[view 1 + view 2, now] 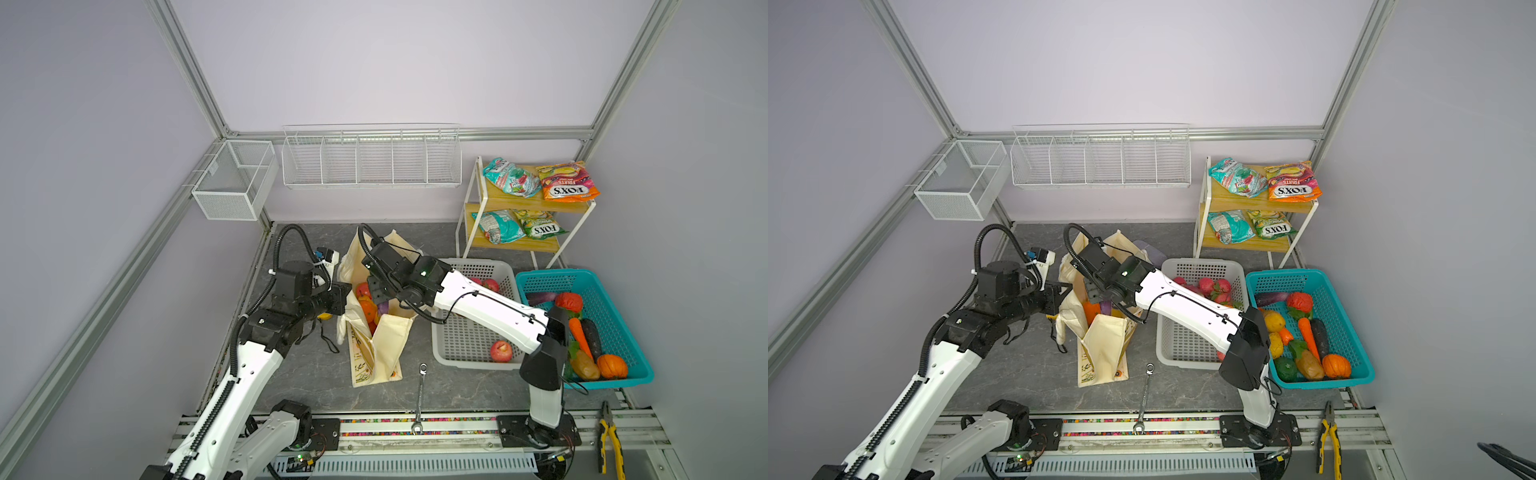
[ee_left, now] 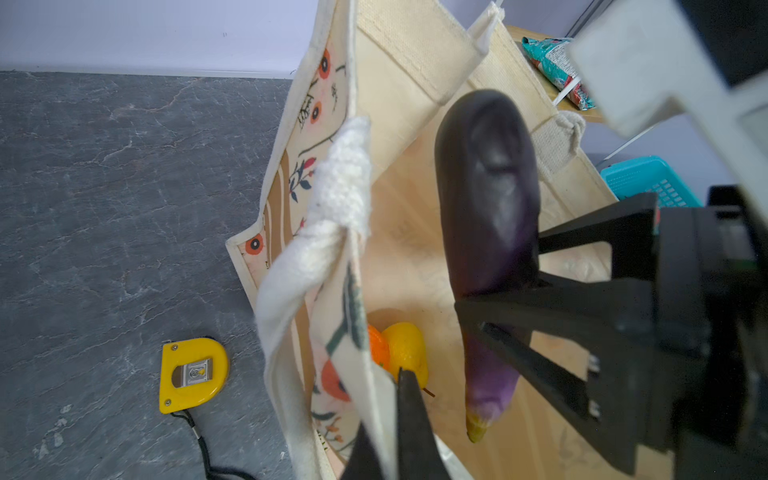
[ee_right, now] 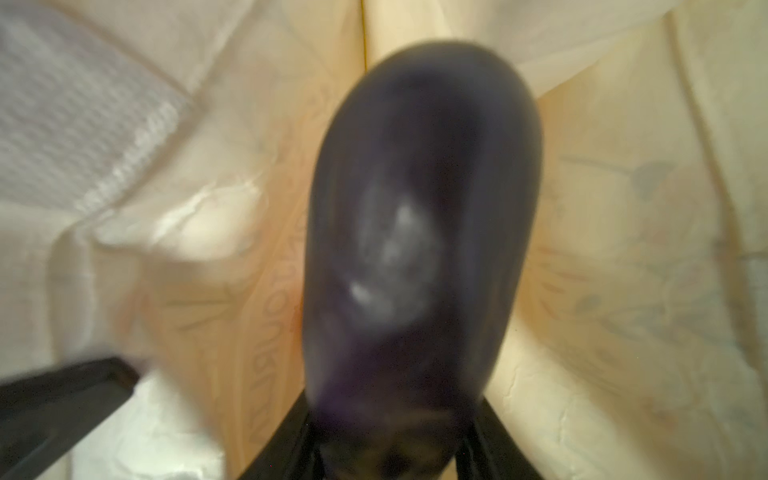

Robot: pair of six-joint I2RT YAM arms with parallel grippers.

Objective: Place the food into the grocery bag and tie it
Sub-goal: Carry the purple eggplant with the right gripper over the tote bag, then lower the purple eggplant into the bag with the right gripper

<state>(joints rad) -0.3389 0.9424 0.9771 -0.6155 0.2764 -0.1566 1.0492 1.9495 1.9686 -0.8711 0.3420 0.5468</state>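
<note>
Centre: grocery bag (image 1: 392, 340), eggplant (image 2: 486, 187) in its mouth; tape measure (image 2: 193, 374) left, wrench (image 1: 420, 395) in front; inner basket (image 1: 465, 340) then outer basket (image 1: 615, 324) right; shelf (image 1: 519, 203) with packets (image 1: 567, 183) behind them.

A robot lab is shown: bare walls (image 1: 395, 62) framed by metal bars (image 1: 187, 72), robot arms (image 1: 486, 307) bolted to a rail (image 1: 457, 432).

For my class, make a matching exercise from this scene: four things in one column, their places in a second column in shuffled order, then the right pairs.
Things
1. eggplant
2. tape measure
3. wrench
4. orange snack packet

Places
A. top shelf of the rack
B. front edge of the table
C. held by the right gripper at the open mouth of the grocery bag
D. on the table, close beside the grocery bag

Pairs: 1-C, 2-D, 3-B, 4-A
</note>
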